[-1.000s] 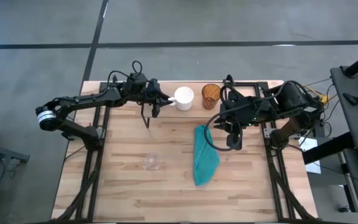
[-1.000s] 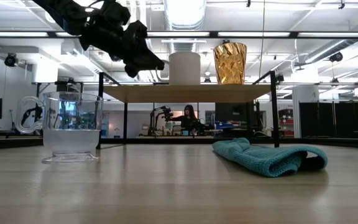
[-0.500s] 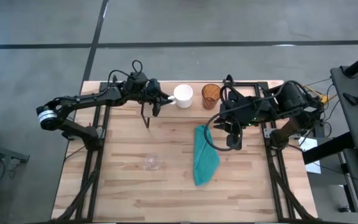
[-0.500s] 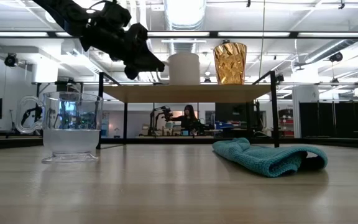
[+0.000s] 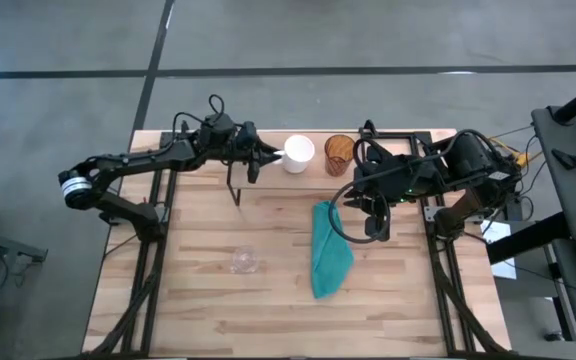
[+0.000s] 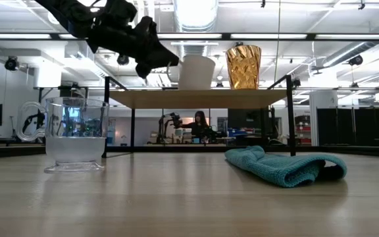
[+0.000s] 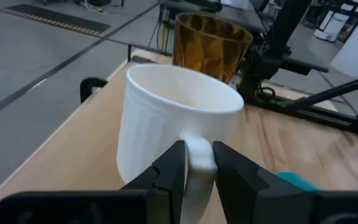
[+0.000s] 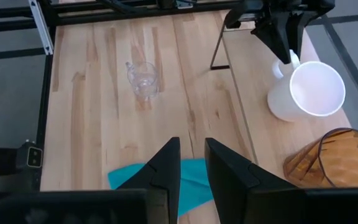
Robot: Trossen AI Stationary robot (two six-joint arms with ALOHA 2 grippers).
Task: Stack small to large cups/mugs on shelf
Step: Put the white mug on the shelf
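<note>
Up on the shelf (image 5: 268,172) at the far end of the counter (image 5: 208,300), and here's the thing everything turns on: the left claw (image 7: 193,163) has its fingers clamped on the handle of the white mug (image 5: 298,153), and the mug is tipping. In the low view its base lifts on the claw's side and the body leans away, toward the amber cup (image 6: 243,66). The handle points straight back at the left claw, so any lift runs along that line. The amber cup stands upright just beside the mug on the shelf, apart from it, and nothing shows inside either one.

The teal cloth (image 5: 330,250) lies long and crumpled on the counter below, between the arms.

The right claw (image 8: 192,163) hangs over the counter near the cloth's upper end, fingers a little apart, holding nothing; it is nearer the amber cup than the left claw is.

Smallest last: the clear glass (image 5: 244,261) sits upright down on the counter, well apart from the shelf and from both claws, nothing visible in it. By my read it is not yet part of any stack, and the left arm is busy.
</note>
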